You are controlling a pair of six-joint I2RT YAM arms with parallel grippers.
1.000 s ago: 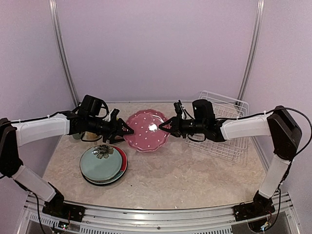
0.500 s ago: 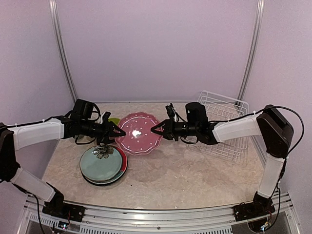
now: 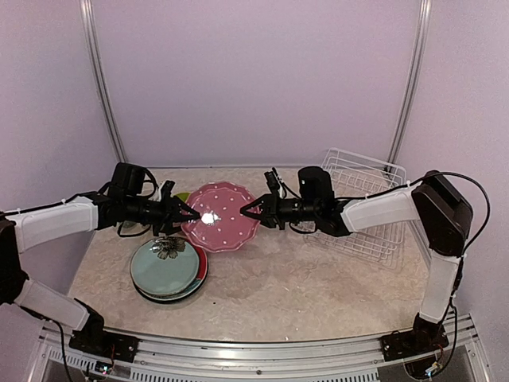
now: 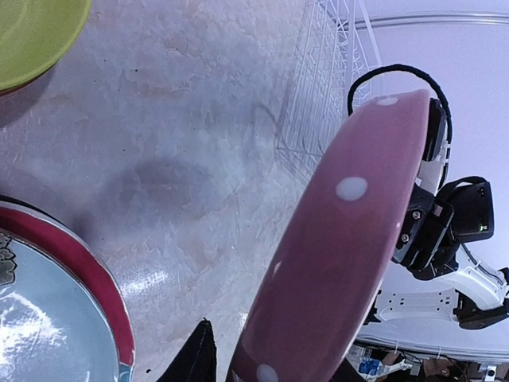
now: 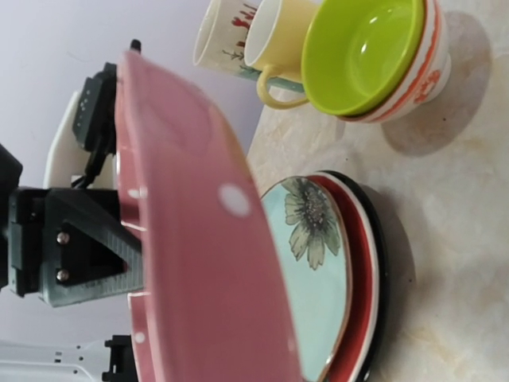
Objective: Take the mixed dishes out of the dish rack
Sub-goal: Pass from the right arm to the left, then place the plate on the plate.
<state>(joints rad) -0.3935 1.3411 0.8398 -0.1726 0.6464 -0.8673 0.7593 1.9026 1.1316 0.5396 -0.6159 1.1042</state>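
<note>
The pink dotted plate point(image 3: 219, 216) hangs tilted in the air above the table, just right of and above the plate stack. My left gripper point(image 3: 189, 213) is closing, still part open, around its left rim and my right gripper point(image 3: 248, 211) is shut on its right rim. In the left wrist view the plate point(image 4: 350, 239) runs between my fingers, one dark fingertip point(image 4: 195, 362) showing. The red-teal flower plate point(image 5: 314, 270) lies on the dark plate point(image 5: 380, 263). The lime-green bowl point(image 5: 362, 52) sits in the white-and-red bowl point(image 5: 425, 68), beside the yellow cup point(image 5: 278, 48) and the cream mug point(image 5: 227, 36).
The white wire dish rack point(image 3: 362, 203) stands at the right back of the table, with no dishes visible in it. The plate stack point(image 3: 169, 269) lies at the left front. Purple walls close in the back and sides.
Both arms have moved left together with the pink plate between them, from the table's middle toward the stack. The left gripper has narrowed; the right grip looks unchanged.
</note>
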